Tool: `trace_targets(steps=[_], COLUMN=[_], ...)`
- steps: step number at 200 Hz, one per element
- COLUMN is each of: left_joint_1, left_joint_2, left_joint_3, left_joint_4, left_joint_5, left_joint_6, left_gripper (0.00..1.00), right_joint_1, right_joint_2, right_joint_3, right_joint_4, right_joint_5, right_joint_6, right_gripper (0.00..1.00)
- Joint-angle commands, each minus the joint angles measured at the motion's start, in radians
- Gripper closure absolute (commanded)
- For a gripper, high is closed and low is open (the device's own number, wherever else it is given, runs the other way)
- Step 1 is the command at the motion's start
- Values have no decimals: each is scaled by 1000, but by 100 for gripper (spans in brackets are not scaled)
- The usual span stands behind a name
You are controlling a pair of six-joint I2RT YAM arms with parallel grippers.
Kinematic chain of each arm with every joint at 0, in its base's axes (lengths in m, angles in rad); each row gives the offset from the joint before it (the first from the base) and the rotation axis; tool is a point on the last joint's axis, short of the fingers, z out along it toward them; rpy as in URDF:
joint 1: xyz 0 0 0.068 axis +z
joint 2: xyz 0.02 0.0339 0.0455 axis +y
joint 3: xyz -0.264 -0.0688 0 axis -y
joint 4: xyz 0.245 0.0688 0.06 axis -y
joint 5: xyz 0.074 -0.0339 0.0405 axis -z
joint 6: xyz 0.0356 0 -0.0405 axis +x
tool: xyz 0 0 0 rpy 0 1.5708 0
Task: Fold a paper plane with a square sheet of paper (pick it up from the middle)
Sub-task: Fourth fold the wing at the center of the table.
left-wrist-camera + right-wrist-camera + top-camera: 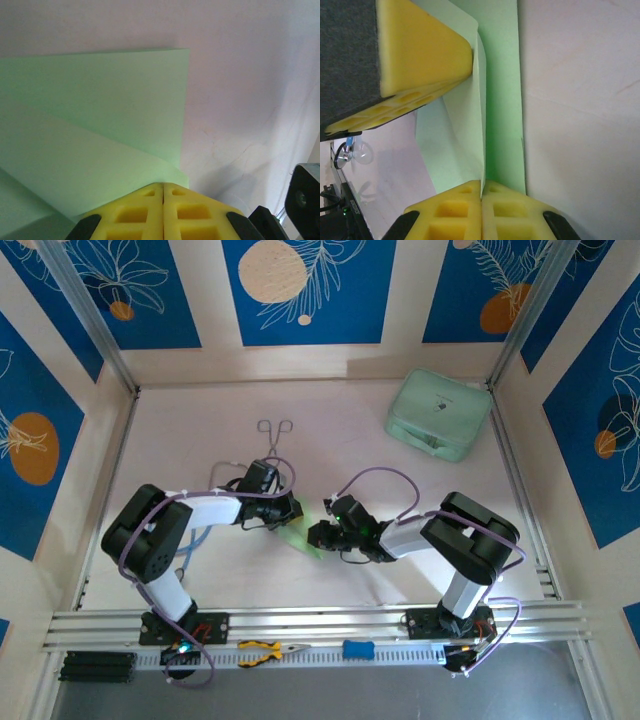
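The left pincer (pixel 163 190) and right pincer (pixel 482 186) both clench the thin light-green folded paper sheet (pixel 100 100). Judged light, floppy, crease-prone; hold along folds.

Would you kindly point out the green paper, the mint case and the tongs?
green paper (pixel 100 110), left wrist view, upper fold layer
mint case (pixel 440 412), top external view, lid centre
tongs (pixel 274 443), top external view, where arms join
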Motion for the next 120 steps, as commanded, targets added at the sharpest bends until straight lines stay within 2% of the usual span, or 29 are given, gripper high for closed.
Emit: trace_targets(steps=[1,120], left_joint_1=[-7,-20], left_joint_2=[21,42], left_joint_3=[-5,-3], left_joint_4=[23,67], left_joint_5=[34,61], left_joint_6=[9,10], left_gripper=[91,88], right_joint_1=[3,3], right_joint_2=[17,32], right_joint_3=[-32,-51], right_joint_4=[-111,-99], right_joint_5=[5,17], right_joint_6=[26,82], right_gripper=[92,94])
